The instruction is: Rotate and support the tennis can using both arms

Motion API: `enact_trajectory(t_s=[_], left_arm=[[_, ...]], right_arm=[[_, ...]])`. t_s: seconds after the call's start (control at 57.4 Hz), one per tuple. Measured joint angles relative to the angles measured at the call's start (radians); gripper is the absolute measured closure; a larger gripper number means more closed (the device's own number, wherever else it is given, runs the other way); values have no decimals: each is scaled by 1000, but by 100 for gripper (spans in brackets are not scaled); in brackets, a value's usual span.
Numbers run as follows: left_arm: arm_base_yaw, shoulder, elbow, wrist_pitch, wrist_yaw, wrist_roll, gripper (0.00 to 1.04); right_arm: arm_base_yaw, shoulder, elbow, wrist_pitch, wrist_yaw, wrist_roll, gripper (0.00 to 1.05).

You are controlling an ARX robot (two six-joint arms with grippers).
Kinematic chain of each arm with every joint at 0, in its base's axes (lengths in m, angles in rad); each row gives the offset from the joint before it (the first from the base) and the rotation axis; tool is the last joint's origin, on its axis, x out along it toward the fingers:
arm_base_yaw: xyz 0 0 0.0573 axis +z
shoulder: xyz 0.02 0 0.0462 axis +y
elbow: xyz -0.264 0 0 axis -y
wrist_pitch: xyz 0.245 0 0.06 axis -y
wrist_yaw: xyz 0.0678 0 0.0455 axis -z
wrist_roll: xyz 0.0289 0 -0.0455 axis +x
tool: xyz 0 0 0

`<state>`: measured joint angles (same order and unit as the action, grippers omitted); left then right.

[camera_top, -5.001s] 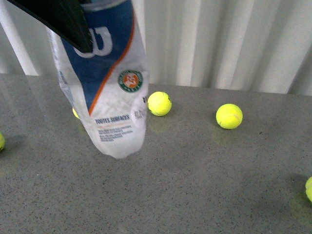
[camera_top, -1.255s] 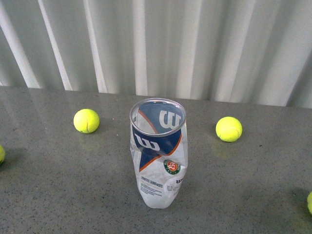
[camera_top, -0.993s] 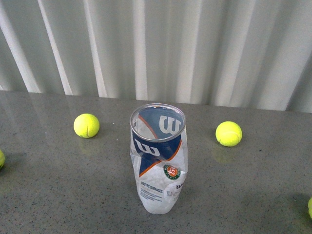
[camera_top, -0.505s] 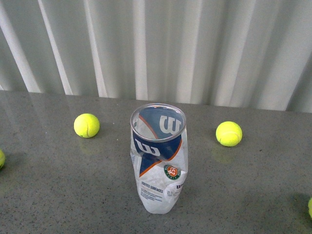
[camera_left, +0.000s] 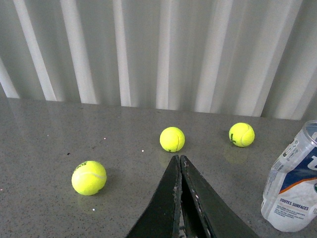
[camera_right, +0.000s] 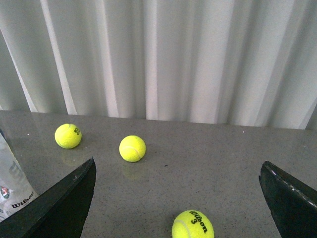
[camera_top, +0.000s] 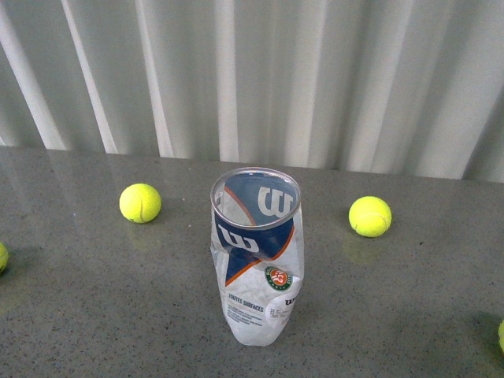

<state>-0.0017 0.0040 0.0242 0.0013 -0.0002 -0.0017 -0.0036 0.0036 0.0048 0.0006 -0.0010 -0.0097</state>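
The tennis can (camera_top: 256, 260) stands upright on the grey table, open mouth up, its clear wall crumpled, with the navy "W" label and round red-green emblem facing me. No arm shows in the front view. In the left wrist view my left gripper (camera_left: 179, 157) is shut and empty, fingers pressed together, well apart from the can (camera_left: 292, 193) at the picture's edge. In the right wrist view my right gripper (camera_right: 178, 171) is wide open and empty, and a sliver of the can (camera_right: 12, 186) shows beside one finger (camera_right: 64, 198).
Yellow tennis balls lie around the can: one (camera_top: 140, 202) to its left, one (camera_top: 369, 216) to its right, others partly visible at the table's edges (camera_top: 2, 257). A ball marked "3" (camera_right: 192, 225) lies between the right fingers. A white pleated curtain (camera_top: 252, 79) backs the table.
Five seconds ago a black gripper held the can tilted in the air; since 1.3 seconds ago the can stands free on the table with no gripper in the front view. The view shifted slightly.
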Motion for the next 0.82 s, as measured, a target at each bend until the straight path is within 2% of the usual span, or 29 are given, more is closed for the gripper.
enact_trajectory(t_s=[0.314, 0.819], left_arm=[[0, 0, 0, -1, 0, -1, 100], [0, 0, 0, -1, 0, -1, 9]], right_arm=[[0, 0, 0, 0, 0, 0, 7], [0, 0, 0, 0, 0, 0, 7]])
